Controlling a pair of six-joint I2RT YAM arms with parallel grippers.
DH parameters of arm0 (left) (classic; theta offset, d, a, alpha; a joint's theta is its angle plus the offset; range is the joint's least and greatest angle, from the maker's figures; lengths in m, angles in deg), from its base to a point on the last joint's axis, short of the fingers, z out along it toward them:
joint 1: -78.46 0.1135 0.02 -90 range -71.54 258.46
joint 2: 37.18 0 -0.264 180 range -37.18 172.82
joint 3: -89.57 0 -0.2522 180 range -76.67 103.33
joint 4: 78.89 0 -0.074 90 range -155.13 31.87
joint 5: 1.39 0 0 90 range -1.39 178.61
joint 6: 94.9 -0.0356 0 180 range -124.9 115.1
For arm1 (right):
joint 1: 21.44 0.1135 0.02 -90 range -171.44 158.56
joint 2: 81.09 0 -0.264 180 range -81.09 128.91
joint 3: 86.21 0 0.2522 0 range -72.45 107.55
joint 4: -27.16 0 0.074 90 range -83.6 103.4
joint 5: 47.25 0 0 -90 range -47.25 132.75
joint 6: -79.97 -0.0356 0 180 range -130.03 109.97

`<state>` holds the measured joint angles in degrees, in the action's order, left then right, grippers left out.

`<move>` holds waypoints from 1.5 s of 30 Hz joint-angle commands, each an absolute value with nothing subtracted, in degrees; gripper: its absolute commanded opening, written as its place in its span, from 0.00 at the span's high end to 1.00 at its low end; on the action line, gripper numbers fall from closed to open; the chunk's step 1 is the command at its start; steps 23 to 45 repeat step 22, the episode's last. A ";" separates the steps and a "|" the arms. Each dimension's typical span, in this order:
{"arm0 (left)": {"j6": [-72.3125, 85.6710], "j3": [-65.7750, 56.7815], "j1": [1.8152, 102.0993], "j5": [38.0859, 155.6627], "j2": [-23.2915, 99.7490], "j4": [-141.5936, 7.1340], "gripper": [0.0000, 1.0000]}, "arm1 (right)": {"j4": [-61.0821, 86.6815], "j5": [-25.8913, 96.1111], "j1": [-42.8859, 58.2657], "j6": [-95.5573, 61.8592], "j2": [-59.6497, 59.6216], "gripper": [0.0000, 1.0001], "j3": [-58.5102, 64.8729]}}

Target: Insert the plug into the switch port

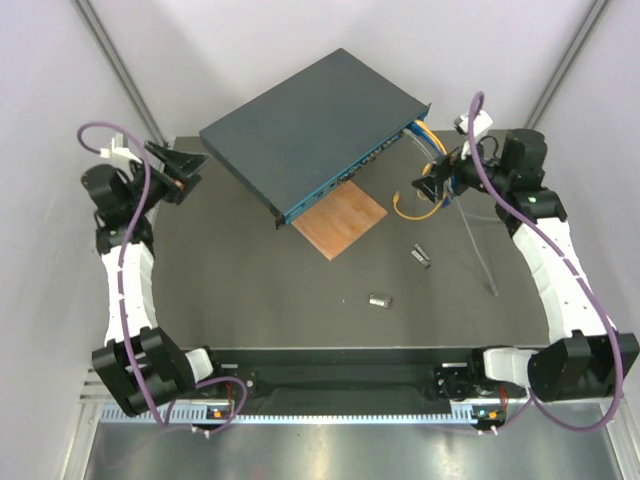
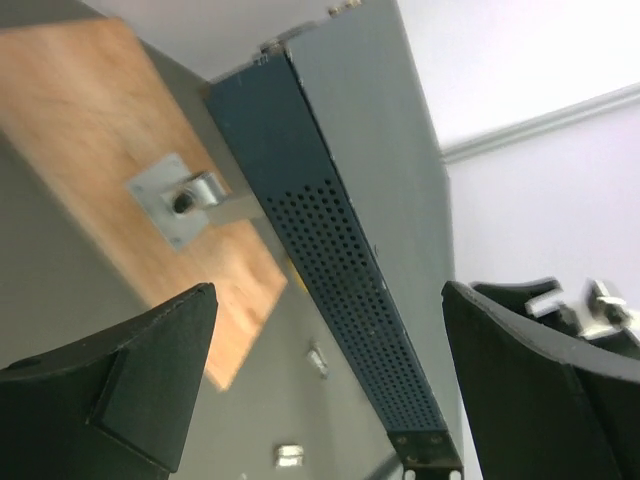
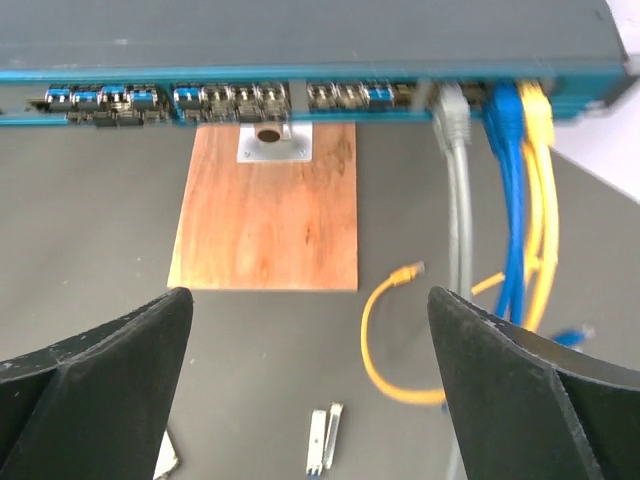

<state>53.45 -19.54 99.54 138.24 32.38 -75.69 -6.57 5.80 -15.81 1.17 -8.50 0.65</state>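
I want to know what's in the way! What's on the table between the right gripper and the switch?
In the right wrist view, a loose yellow cable and a wooden board lie between the right gripper and the switch.

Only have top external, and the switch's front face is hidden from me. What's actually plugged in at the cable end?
Observer: Right wrist view shows the grey cable, the blue cable and the yellow cable plugged side by side, in that order, at the right end of the switch face.
Operator: And the loose yellow end?
Observer: The loose yellow plug lies on the table, in no port. The right gripper is open and apart from it.
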 commanded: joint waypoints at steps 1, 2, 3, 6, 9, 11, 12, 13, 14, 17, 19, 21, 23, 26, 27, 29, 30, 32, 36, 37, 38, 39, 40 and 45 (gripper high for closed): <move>32.68 -9.19 101.92 139.25 30.32 -45.16 0.01 | -7.69 1.71 -20.01 -1.86 -12.71 0.00 -0.99; 22.62 -5.08 101.84 136.45 30.58 -35.34 0.01 | -8.31 1.10 -20.81 -2.56 -13.76 0.00 -1.78; 18.35 -3.56 101.92 135.29 30.50 -35.24 0.01 | -9.01 1.35 -20.91 -2.74 -14.12 0.00 -2.22; 3.66 -0.65 101.84 131.34 29.27 -22.18 0.01 | -14.45 5.11 -23.90 -0.39 -15.00 0.00 -2.49; -8.21 -1.68 101.75 127.74 26.99 -14.43 0.01 | -23.23 9.60 -23.90 4.44 -14.39 0.00 -1.35; -15.05 -3.36 101.66 126.06 24.70 -12.14 0.01 | -25.88 10.75 -23.90 6.31 -14.38 0.00 -2.57; -16.75 -5.19 101.66 125.27 24.09 -11.52 0.01 | -27.02 11.72 -23.90 7.97 -15.17 0.00 -3.45; -18.42 -5.99 101.40 124.13 23.30 -10.73 0.01 | -27.21 11.99 -23.90 8.77 -15.61 0.00 -4.50; -20.26 -6.78 101.31 123.60 23.20 -10.11 0.01 | -27.30 12.42 -23.90 9.38 -16.75 0.00 -6.60; -21.95 -9.42 101.13 122.28 22.68 -9.58 0.01 | -27.56 13.66 -23.90 10.62 -17.98 0.00 -9.69; -22.13 -11.53 101.13 121.66 21.63 -10.45 0.01 | -27.83 13.22 -23.90 10.80 -18.78 0.00 -10.84; -21.34 -12.50 101.13 120.70 21.27 -12.29 0.01 | -27.22 12.96 -23.90 10.45 -19.92 0.00 -12.24; -20.81 -12.24 101.13 120.26 22.05 -12.48 0.01 | -25.99 13.22 -23.90 10.01 -20.18 0.00 -12.60; -20.81 -12.24 101.13 120.26 22.05 -12.48 0.01 | -25.99 13.22 -23.90 10.01 -20.18 0.00 -12.60; -20.81 -12.24 101.13 120.26 22.05 -12.48 0.01 | -25.99 13.22 -23.90 10.01 -20.18 0.00 -12.60; -20.81 -12.24 101.13 120.26 22.05 -12.48 0.01 | -25.99 13.22 -23.90 10.01 -20.18 0.00 -12.60; -20.81 -12.24 101.13 120.26 22.05 -12.48 0.01 | -25.99 13.22 -23.90 10.01 -20.18 0.00 -12.60; -20.81 -12.24 101.13 120.26 22.05 -12.48 0.01 | -25.99 13.22 -23.90 10.01 -20.18 0.00 -12.60; -20.81 -12.24 101.13 120.26 22.05 -12.48 0.01 | -25.99 13.22 -23.90 10.01 -20.18 0.00 -12.60; -20.81 -12.24 101.13 120.26 22.05 -12.48 0.01 | -25.99 13.22 -23.90 10.01 -20.18 0.00 -12.60; -20.81 -12.24 101.13 120.26 22.05 -12.48 0.01 | -25.99 13.22 -23.90 10.01 -20.18 0.00 -12.60; -20.81 -12.24 101.13 120.26 22.05 -12.48 0.01 | -25.99 13.22 -23.90 10.01 -20.18 0.00 -12.60; -20.81 -12.24 101.13 120.26 22.05 -12.48 0.01 | -25.99 13.22 -23.90 10.01 -20.18 0.00 -12.60; -20.81 -12.24 101.13 120.26 22.05 -12.48 0.01 | -25.99 13.22 -23.90 10.01 -20.18 0.00 -12.60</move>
